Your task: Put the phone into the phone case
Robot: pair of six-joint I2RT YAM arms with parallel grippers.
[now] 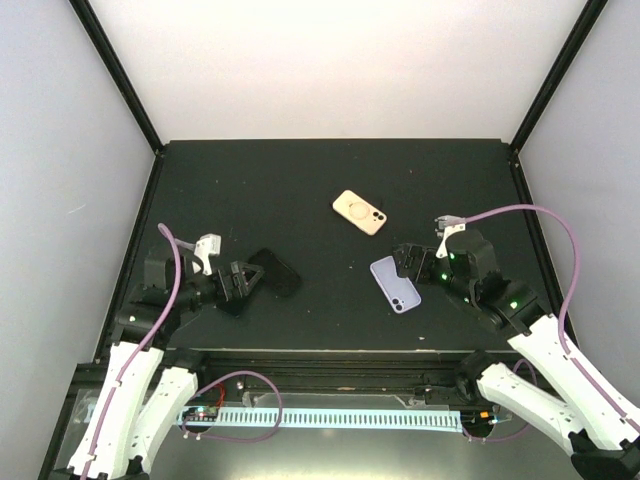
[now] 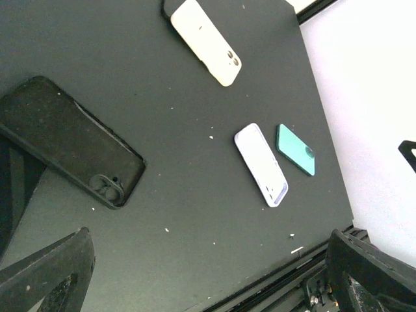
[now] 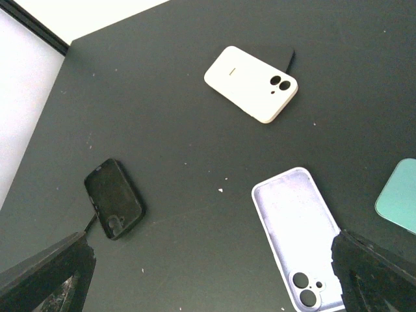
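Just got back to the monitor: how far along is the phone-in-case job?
Nothing looks done: the teal phone lies beside the empty lavender case, not in it. The left hand and right hand are open, holding nothing. Left: grasp the phone and seat it in the case.

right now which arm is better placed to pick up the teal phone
Right. The right end effector, open, hovers by the teal phone and lavender case; the left end effector is far off, beside the black case.
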